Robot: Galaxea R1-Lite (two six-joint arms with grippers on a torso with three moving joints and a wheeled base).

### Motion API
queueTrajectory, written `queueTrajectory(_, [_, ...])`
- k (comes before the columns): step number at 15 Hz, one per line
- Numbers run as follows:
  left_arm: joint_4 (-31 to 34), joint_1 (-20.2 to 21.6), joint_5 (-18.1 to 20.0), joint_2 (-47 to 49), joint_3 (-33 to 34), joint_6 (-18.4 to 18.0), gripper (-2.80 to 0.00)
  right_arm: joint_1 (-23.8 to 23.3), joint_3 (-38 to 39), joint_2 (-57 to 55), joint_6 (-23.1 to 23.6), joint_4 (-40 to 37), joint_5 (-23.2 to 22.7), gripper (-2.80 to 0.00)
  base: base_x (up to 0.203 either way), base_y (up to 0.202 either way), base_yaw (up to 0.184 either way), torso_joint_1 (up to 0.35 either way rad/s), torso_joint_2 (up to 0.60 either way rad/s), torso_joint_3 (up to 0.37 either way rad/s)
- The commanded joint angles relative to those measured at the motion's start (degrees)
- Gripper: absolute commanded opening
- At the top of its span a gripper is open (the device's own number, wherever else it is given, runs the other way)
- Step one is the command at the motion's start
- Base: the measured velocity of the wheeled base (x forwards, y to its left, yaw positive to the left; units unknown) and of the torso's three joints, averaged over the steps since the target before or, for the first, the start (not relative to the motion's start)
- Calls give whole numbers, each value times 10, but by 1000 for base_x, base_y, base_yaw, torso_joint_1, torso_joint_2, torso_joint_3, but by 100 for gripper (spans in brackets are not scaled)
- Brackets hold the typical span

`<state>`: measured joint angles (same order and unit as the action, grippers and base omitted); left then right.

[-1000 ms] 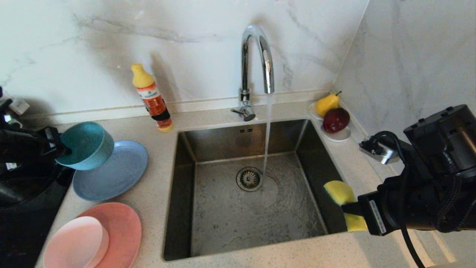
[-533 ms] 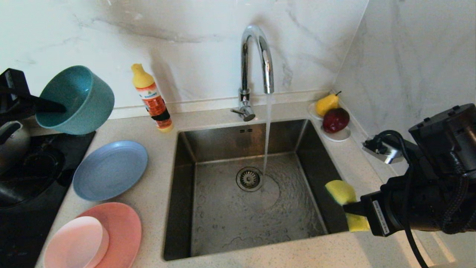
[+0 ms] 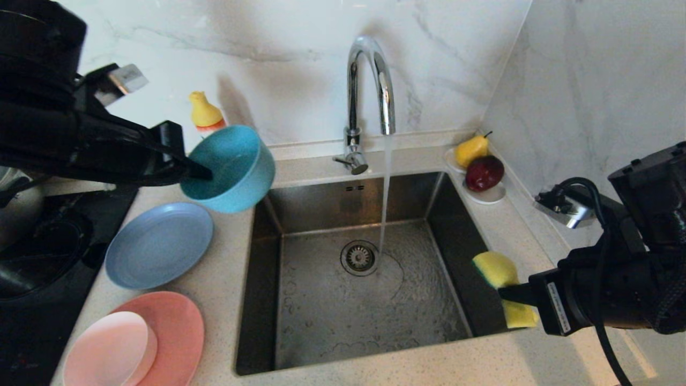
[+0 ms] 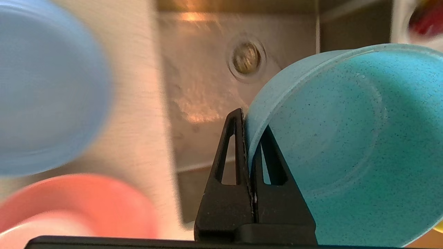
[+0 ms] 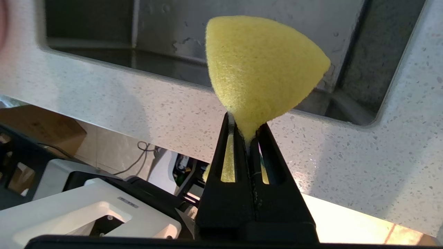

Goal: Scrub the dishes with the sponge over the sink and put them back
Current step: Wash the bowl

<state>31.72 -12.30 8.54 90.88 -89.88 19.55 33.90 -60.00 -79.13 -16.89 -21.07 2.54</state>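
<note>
My left gripper (image 3: 206, 172) (image 4: 247, 121) is shut on the rim of the teal bowl (image 3: 236, 166) (image 4: 346, 145). It holds the bowl tilted in the air above the sink's (image 3: 321, 316) back left corner. The grey-blue plate (image 3: 158, 244) (image 4: 45, 90) lies bare on the counter left of the sink. Nearer the front lies the salmon-pink plate (image 3: 179, 327) with the pale pink bowl (image 3: 107, 351) on it. My right gripper (image 3: 506, 294) (image 5: 246, 128) is shut on the yellow sponge (image 3: 496, 271) (image 5: 263, 65), pinched at its middle, over the sink's right rim.
Water runs from the chrome tap (image 3: 370, 80) into the basin beside the drain (image 3: 359, 257). An orange soap bottle (image 3: 206, 115) stands half hidden behind the bowl. A white saucer (image 3: 485, 195) with fruit sits at the back right corner. A black stove (image 3: 32, 300) with a pot fills the far left.
My left arm has lifted the teal bowl off the grey-blue plate and swung it right to the sink's left edge. The right arm with the sponge has barely shifted.
</note>
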Motion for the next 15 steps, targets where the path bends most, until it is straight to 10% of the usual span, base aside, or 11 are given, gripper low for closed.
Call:
queueTrajectory(1, [-27, -63, -34, 77, -3, 19, -280, 0, 3, 21, -1, -1, 0, -280, 0, 0, 0, 0, 0, 0])
queueTrajectory(7, [-117, -187, -124, 211, -20, 66, -280, 0, 8, 60, 0, -4, 1, -280, 0, 0, 0, 0, 0, 0])
queueTrajectory(15, [-147, -228, -178, 320, -108, 108, -280, 1, 14, 94, 4, -7, -1, -280, 0, 0, 0, 0, 0, 0])
